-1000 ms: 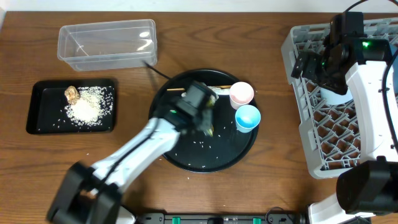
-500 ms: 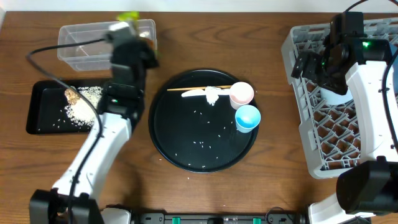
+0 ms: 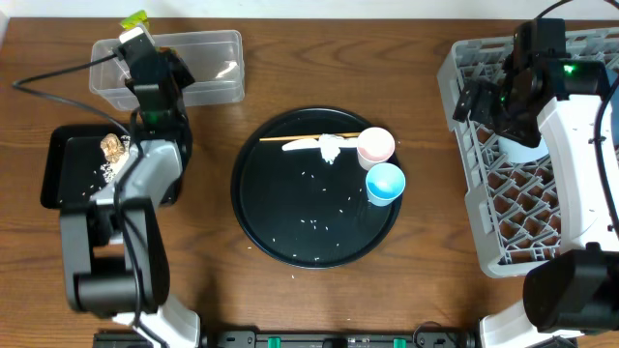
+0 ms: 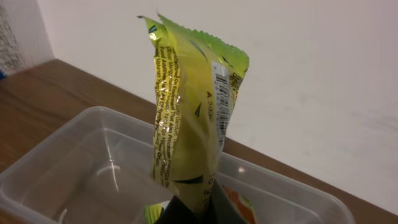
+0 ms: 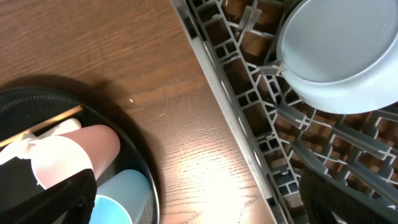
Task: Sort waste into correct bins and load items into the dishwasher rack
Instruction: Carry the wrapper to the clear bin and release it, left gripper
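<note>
In the upper left of the overhead view, the left end effector is pinched tight on the yellow-green snack wrapper. The wrapper sticks up above the clear tub. Just below the tub, the flat black tray holds white rice and a brown lump. In the middle, the round black tray carries the pink cup, the light-blue cup and a white tissue. At the right, the right end effector is spread wide and holds nothing. It is over the left edge of the grey rack, where a pale bowl sits.
</note>
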